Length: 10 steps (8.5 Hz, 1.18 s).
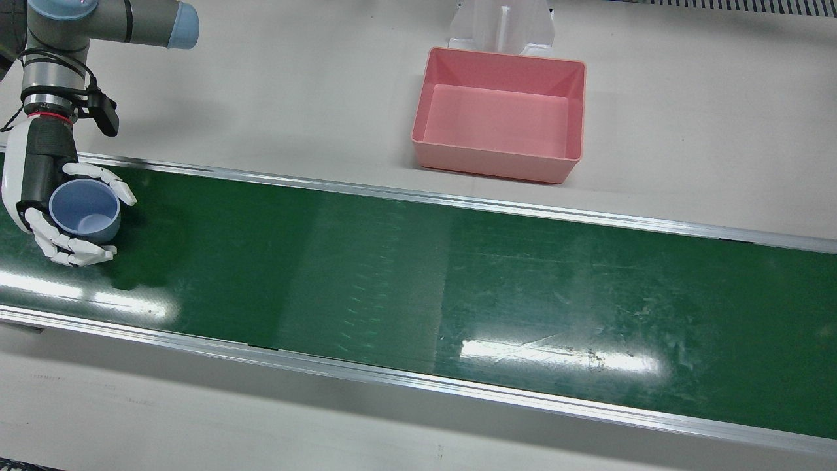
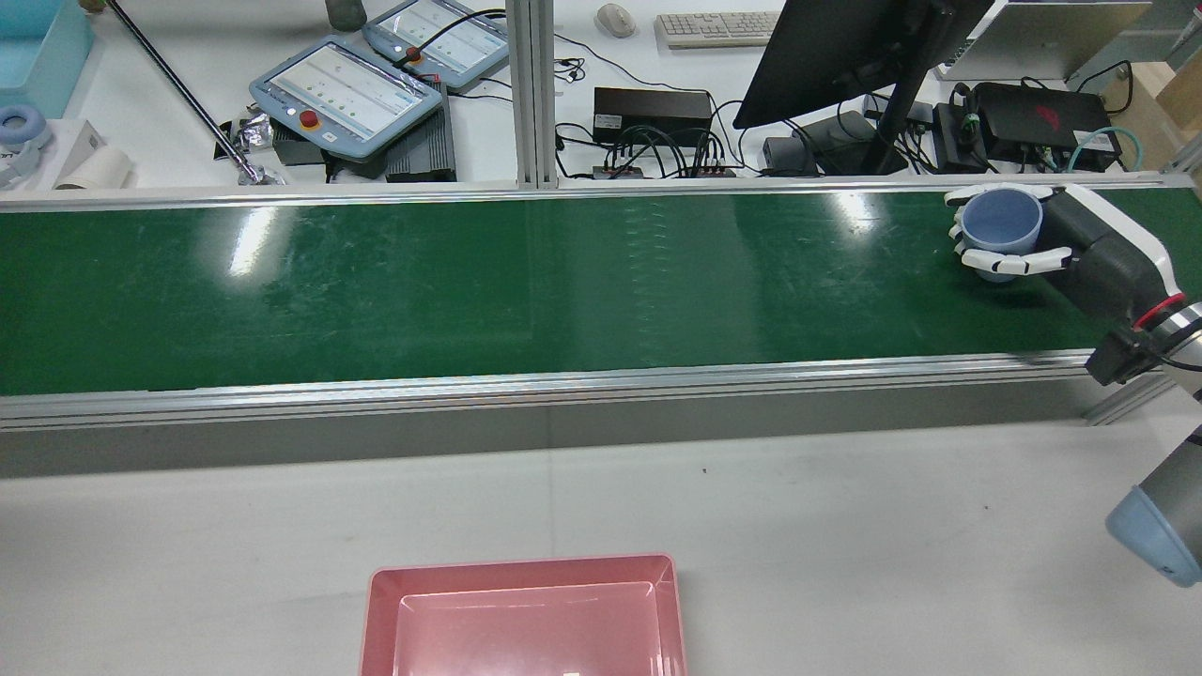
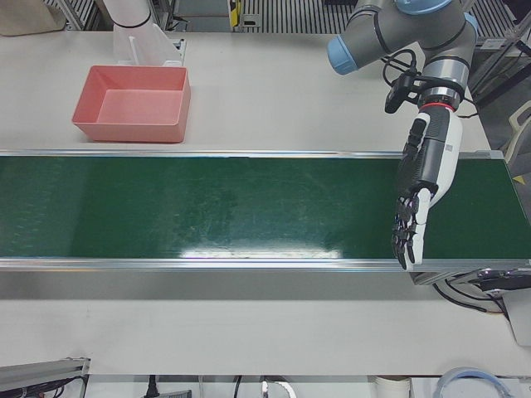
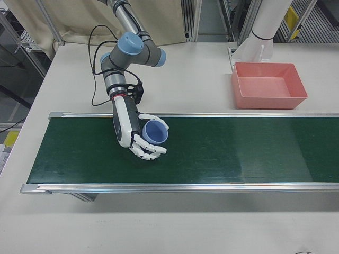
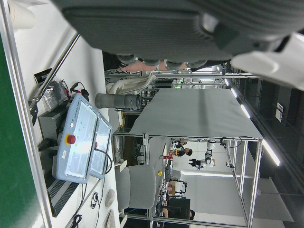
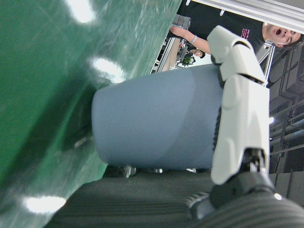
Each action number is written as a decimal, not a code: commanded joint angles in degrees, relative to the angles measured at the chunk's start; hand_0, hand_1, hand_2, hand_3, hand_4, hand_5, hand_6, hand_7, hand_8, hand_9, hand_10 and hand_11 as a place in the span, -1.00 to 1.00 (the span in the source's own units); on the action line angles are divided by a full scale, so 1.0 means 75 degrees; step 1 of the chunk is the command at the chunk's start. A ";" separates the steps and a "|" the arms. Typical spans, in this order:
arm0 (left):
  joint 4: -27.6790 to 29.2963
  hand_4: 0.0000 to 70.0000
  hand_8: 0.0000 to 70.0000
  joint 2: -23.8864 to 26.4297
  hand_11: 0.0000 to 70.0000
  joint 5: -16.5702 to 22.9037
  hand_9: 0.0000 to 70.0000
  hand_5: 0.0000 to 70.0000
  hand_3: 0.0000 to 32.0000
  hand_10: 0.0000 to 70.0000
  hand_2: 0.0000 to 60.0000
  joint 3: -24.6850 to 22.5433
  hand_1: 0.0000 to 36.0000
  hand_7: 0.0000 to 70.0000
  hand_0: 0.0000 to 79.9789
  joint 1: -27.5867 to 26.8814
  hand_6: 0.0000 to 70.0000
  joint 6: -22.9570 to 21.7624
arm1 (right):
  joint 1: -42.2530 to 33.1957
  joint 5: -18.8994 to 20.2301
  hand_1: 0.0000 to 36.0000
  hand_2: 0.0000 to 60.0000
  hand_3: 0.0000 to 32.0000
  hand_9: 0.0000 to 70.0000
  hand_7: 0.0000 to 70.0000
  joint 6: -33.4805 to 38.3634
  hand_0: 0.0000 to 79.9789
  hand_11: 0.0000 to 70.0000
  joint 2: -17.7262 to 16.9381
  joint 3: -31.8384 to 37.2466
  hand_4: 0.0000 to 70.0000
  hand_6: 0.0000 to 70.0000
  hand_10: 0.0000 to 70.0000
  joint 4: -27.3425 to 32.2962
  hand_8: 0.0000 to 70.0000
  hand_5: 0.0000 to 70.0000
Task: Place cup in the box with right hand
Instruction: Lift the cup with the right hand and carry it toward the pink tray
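Nestling in robot hand (image 1: 46,196) — cup (image 1: 86,208)

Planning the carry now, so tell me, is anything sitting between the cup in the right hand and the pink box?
Nothing visible. The right hand holds the cup over the belt; the belt and table toward the box are bare.

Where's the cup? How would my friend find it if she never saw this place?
Find the long green conveyor belt running across the table, then follow it to the end where the right hand, white with black parts, reaches over it. The cup sits in that hand's curled fingers, mouth up. It's a small, round, pale blue thing; the pink box is big and rectangular.
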<state>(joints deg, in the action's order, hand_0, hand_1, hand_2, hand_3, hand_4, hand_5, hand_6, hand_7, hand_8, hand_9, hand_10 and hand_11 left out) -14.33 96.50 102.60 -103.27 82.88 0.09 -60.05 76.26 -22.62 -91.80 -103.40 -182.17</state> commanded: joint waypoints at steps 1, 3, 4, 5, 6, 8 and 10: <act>-0.0011 -1.00 -1.00 0.0000 -1.00 -0.0004 -1.00 -1.00 -1.00 -1.00 -1.00 0.0000 -1.00 -1.00 -1.00 0.0000 -1.00 0.0000 | -0.0626 -0.0102 1.00 1.00 -1.00 0.87 1.00 0.0226 0.51 0.26 -0.0240 -0.0752 -0.57 -0.21 -0.20 -0.0026 0.17 -0.47; 0.0000 -1.00 -1.00 0.0000 -1.00 -0.0004 -1.00 -1.00 -1.00 -1.00 -1.00 0.0000 -1.00 -1.00 -1.00 0.0000 -1.00 0.0000 | -0.0770 -0.0067 1.00 1.00 -1.00 0.80 1.00 0.0309 0.47 0.17 -0.0229 -0.1607 -0.57 -0.22 -0.27 -0.0096 0.11 -0.49; 0.0000 -1.00 -1.00 0.0000 -1.00 -0.0004 -1.00 -1.00 -1.00 -1.00 -1.00 0.0000 -1.00 -1.00 -1.00 0.0000 -1.00 0.0000 | -0.0677 -0.0021 1.00 1.00 -1.00 0.77 1.00 0.0262 0.52 0.11 -0.0206 -0.2099 -0.45 -0.22 -0.31 -0.0132 0.09 -0.49; 0.0000 -1.00 -1.00 0.0000 -1.00 0.0008 -1.00 -1.00 -1.00 -1.00 -1.00 0.0000 -1.00 -1.00 -1.00 0.0000 -1.00 0.0000 | -0.0305 0.0003 1.00 1.00 -1.00 0.73 1.00 0.0262 0.55 0.07 -0.0206 -0.2637 -0.34 -0.22 -0.35 -0.0271 0.04 -0.50; 0.0000 -1.00 -1.00 0.0000 -1.00 0.0008 -1.00 -1.00 -1.00 -1.00 -1.00 -0.0011 -1.00 -1.00 -1.00 0.0000 -1.00 0.0000 | 0.0232 0.0003 1.00 1.00 -1.00 0.71 1.00 0.0215 0.55 0.05 -0.0194 -0.3316 -0.34 -0.23 -0.36 -0.0679 0.03 -0.50; -0.0011 -1.00 -1.00 0.0000 -1.00 -0.0004 -1.00 -1.00 -1.00 -1.00 -1.00 -0.0011 -1.00 -1.00 -1.00 0.0000 -1.00 0.0000 | 0.1892 -0.0101 1.00 1.00 -1.00 0.69 1.00 -0.0682 0.44 0.03 -0.0124 -0.4489 -0.49 -0.25 -0.36 -0.1290 0.01 -0.51; -0.0012 -1.00 -1.00 0.0000 -1.00 0.0008 -1.00 -1.00 -1.00 -1.00 -1.00 -0.0011 -1.00 -1.00 -1.00 0.0000 -1.00 0.0000 | 0.3906 -0.0555 1.00 1.00 -1.00 0.63 1.00 -0.1493 0.46 0.01 0.0436 -0.4623 -0.45 -0.25 -0.38 -0.1409 -0.03 -0.52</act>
<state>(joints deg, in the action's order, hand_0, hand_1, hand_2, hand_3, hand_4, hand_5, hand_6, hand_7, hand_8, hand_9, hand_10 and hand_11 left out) -14.38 96.50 102.62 -103.35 82.88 0.09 -46.66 75.50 -27.30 -92.06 -135.15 -191.05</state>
